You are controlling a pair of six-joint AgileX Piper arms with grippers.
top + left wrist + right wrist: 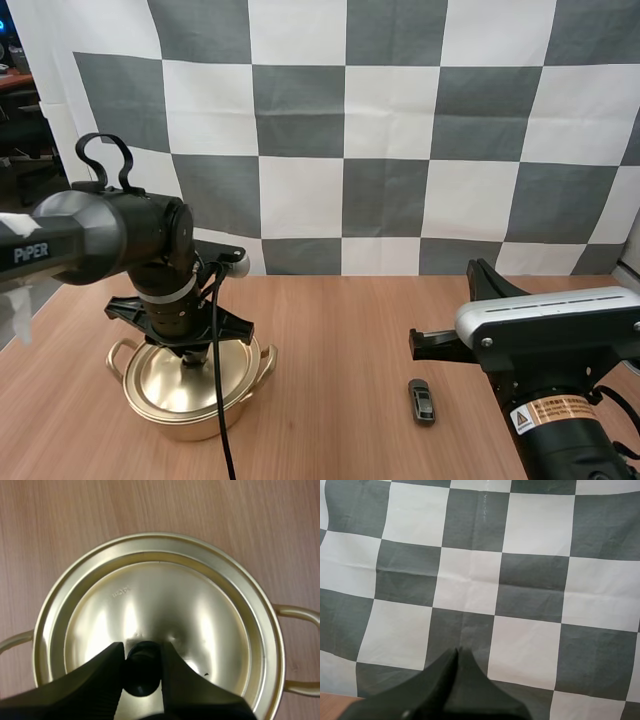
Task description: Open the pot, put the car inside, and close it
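A gold pot with two side handles stands on the table at the left, its domed lid seated on it. My left gripper hangs straight over the lid, fingers pinching the black knob at its centre. The lid's rim rests level on the pot. A small dark toy car lies on the wood right of centre, apart from the pot. My right gripper is held above the table at the right, fingers pressed together as one wedge, nothing in them.
The wooden table has open surface between the pot and the car. My right arm's white housing sits just right of the car.
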